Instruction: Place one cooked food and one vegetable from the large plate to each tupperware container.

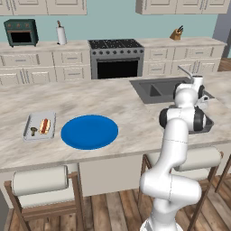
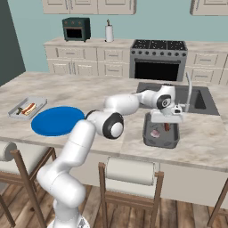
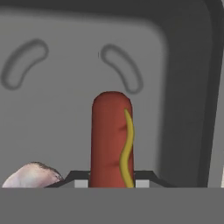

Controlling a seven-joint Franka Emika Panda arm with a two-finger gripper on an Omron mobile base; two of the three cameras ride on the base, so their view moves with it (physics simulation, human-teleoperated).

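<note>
My gripper [image 2: 165, 120] reaches down into the right tupperware container [image 2: 148, 139], a grey tray near the counter's front edge. It is shut on a red hot dog with a mustard stripe [image 3: 111, 140], held between its tips [image 3: 111, 183] just over the tray floor [image 3: 52, 109]. A pale pinkish-white vegetable [image 3: 33, 175] lies in the same tray beside the hot dog [image 2: 167, 128]. The large plate [image 1: 89, 131] sits bare at the left. Beyond it, the left tupperware container [image 1: 39, 114] holds a hot dog in a bun [image 1: 44, 126] and a small brown vegetable [image 1: 34, 131].
A dark sink basin [image 2: 200, 100] with a faucet [image 2: 189, 89] lies just behind the right tray. Stools [image 2: 131, 171] stand along the counter's front edge. The stove [image 1: 116, 58] and cabinets line the far wall.
</note>
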